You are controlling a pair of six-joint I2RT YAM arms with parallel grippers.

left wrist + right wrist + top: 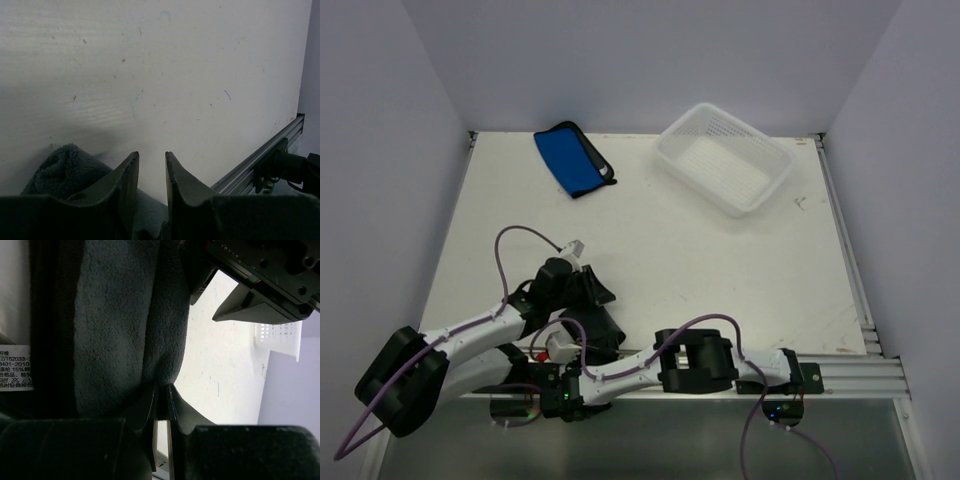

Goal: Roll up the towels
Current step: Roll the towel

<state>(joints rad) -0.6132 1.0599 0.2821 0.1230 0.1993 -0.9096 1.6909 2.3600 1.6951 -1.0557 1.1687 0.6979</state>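
The blue towel (572,160) lay folded flat at the far left of the table (720,270), well apart from both arms. Its long axis ran on a slant, from the far-left corner down toward the near right, with its black edging on the right side. The white basket (725,160) sat near it at the far right.

The dark towel (600,325) was bunched at the near edge, between the two wrists. From above I could not tell which way it ran. Seen from the right wrist, it stretched as a band straight away from the fingertips, a white care label (15,367) at its side.

The right gripper (162,392) was pinched nearly closed on that towel's edge. The left gripper (151,170) stood narrowly parted with bare table visible in the upper part of the gap and the dark towel in its lower part and just beside its left finger.
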